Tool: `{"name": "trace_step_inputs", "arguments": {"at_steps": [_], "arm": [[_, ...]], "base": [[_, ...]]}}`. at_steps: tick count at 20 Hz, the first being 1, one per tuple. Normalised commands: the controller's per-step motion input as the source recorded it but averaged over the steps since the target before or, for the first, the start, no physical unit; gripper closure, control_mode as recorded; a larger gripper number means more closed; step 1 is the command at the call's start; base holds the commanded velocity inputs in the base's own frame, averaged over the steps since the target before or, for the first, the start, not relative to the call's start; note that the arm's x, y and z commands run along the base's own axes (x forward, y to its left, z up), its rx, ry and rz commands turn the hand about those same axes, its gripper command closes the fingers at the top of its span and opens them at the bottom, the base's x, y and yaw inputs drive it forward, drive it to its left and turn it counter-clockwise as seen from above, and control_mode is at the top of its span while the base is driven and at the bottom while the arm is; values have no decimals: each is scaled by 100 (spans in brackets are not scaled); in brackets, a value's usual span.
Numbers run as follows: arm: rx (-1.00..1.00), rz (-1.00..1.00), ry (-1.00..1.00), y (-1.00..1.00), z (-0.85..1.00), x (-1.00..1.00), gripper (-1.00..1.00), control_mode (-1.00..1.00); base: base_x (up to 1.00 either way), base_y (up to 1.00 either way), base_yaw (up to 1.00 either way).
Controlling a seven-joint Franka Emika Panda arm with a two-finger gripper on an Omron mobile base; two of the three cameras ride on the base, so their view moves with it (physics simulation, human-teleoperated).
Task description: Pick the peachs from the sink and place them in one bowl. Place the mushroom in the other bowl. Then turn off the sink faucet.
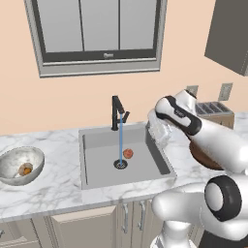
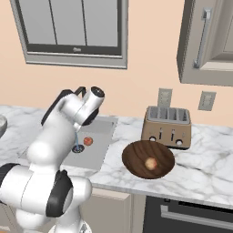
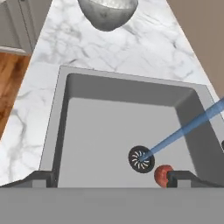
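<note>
While the two dark fingertips (image 3: 41, 178) are standing as far apart as they go, one at each lower corner of the hand view, the two-finger gripper (image 3: 111, 179) is holding nothing and hanging above the rectangular grey metal sink (image 3: 122, 131). Just beside the right fingertip, a small round red-orange peach (image 3: 162, 174) is lying on the basin floor, close to the round dark drain (image 3: 141, 158). A thin blue stream of water (image 3: 183, 129) is slanting from the fingers' right side down into that drain, so the slim black angular faucet (image 1: 117, 112) is running, its post rising behind the basin in the left base view. Between the two fingertips, the grey sink floor is lying bare.

Beyond the sink's far rim from the fingers, the deep grey-white speckled stone-look bowl (image 3: 107, 13) is sitting on the white marble counter (image 3: 148, 48); in the left base view a small mushroom with a brown cap and orange-tan stem (image 1: 26, 169) is resting inside it. Well away on the other side, past the arm, the wide shallow dark brown wooden bowl (image 2: 136, 157) is holding a small pale round fruit, with a tan four-slot toaster (image 2: 167, 126) standing just behind it.
</note>
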Motion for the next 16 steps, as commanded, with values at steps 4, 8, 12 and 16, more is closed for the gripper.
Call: {"name": "trace_step_inputs", "arguments": {"at_steps": [4, 8, 12, 16], "arm": [[-7, 15, 9, 21, -69, 42, -100, -100], [-1, 7, 6, 1, -64, 41, -100, -100], [0, 0, 1, 0, -54, 25, -100, -100], [0, 0, 0, 0, -46, 15, -100, -100]], "base": [[0, 0, 0], [0, 0, 0], [0, 0, 0], [0, 0, 0]]}}
